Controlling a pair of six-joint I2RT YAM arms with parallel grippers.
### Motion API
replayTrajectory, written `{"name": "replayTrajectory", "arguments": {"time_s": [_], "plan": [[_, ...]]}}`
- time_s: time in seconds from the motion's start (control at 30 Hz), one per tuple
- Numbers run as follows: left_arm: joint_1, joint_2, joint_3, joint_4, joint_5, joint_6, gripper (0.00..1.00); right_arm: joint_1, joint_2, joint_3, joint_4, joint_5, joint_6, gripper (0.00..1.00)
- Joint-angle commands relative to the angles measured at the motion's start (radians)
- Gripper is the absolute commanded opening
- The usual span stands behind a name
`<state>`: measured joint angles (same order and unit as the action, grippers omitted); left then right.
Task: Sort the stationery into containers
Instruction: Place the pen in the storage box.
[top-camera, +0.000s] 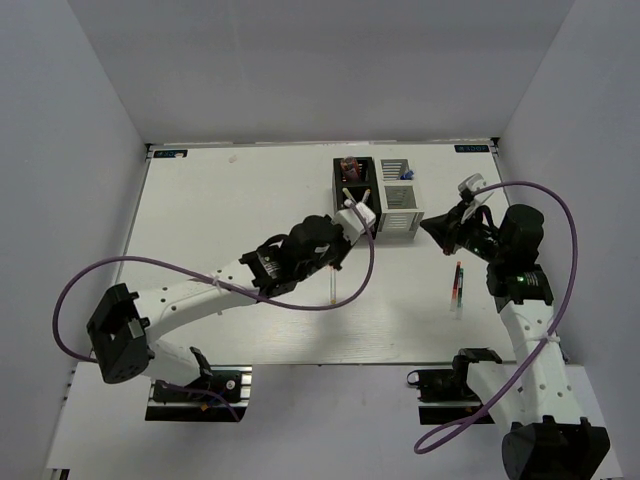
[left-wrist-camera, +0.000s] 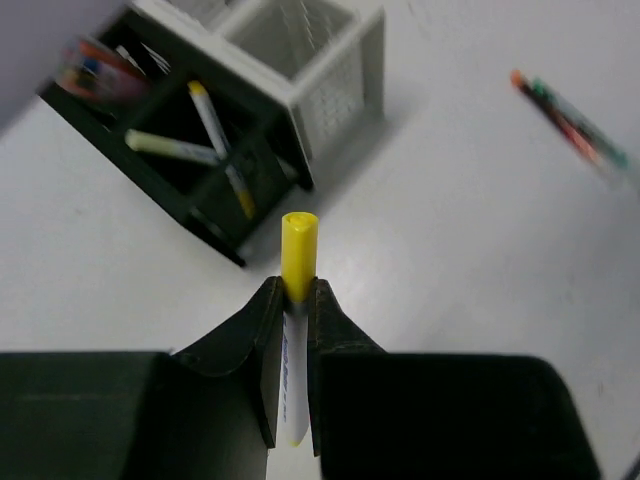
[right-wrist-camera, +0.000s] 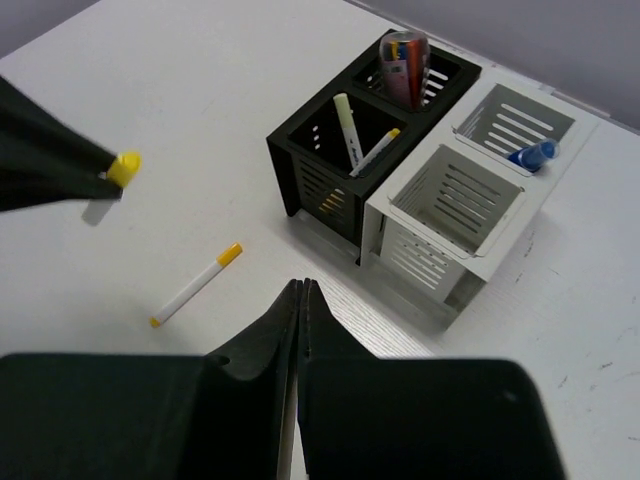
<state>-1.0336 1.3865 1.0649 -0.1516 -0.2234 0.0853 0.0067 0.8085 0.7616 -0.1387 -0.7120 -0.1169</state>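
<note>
One overhead view, two wrist views
The top camera looks steeply down on the whole table (top-camera: 230, 200), arm bases (top-camera: 195, 385) along its bottom edge. Each wrist camera sits close, looking past the left gripper (left-wrist-camera: 297, 288) or right gripper (right-wrist-camera: 302, 285) toward the black organizer (right-wrist-camera: 312, 180) and white organizer (right-wrist-camera: 435, 255), seen upper centre from above.

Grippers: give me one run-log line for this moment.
left gripper: shut on pen | right gripper: shut, empty | second pen: lying loose

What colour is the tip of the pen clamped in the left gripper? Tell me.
Yellow, on a white pen; clearest in the left wrist view.
</note>
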Motion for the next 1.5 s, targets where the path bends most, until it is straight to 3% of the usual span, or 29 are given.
{"name": "replayTrajectory", "arguments": {"time_s": [0.0,0.2,0.33,0.43,0.73,0.83,0.97,1.0,1.07,1.13,1.2,1.23,1.33,1.47], "plan": [[0.033,0.022,0.072,0.310,-0.129,-0.021,0.00,-0.033,-0.012,-0.007,0.048,-0.021,0.017,0.00],[0.084,0.190,0.201,0.524,-0.214,-0.058,0.00,-0.053,-0.025,-0.018,0.047,-0.044,-0.012,0.00],[0.106,0.325,0.318,0.633,-0.287,-0.070,0.00,-0.062,-0.025,-0.016,0.018,-0.113,-0.044,0.20],[0.127,0.417,0.360,0.726,-0.329,-0.079,0.00,-0.070,-0.031,-0.016,-0.007,-0.144,-0.056,0.27],[0.149,0.612,0.451,0.791,-0.410,-0.088,0.00,-0.097,-0.055,-0.027,-0.019,-0.213,-0.067,0.29],[0.158,0.648,0.464,0.779,-0.459,-0.088,0.00,-0.103,-0.052,-0.033,-0.030,-0.225,-0.079,0.36],[0.158,0.648,0.440,0.767,-0.450,-0.108,0.00,-0.114,-0.040,-0.042,-0.042,-0.242,-0.096,0.67],[0.158,0.648,0.449,0.746,-0.450,-0.108,0.12,-0.114,-0.029,-0.042,-0.048,-0.257,-0.104,0.75],[0.158,0.648,0.469,0.666,-0.441,-0.128,0.29,-0.113,-0.003,-0.033,-0.068,-0.280,-0.121,0.77],[0.158,0.635,0.481,0.633,-0.404,-0.139,0.54,-0.109,0.032,-0.019,-0.117,-0.328,-0.139,0.65],[0.167,0.622,0.481,0.588,-0.383,-0.150,0.70,-0.106,0.070,0.014,-0.148,-0.348,-0.168,0.64],[0.167,0.605,0.490,0.575,-0.383,-0.150,0.83,-0.100,0.102,0.024,-0.197,-0.353,-0.176,0.64],[0.167,0.571,0.469,0.561,-0.367,-0.150,0.92,-0.091,0.124,0.036,-0.213,-0.330,-0.191,0.64],[0.158,0.473,0.396,0.540,-0.367,-0.150,0.95,-0.045,0.126,0.039,-0.240,-0.272,-0.211,0.62]]}}
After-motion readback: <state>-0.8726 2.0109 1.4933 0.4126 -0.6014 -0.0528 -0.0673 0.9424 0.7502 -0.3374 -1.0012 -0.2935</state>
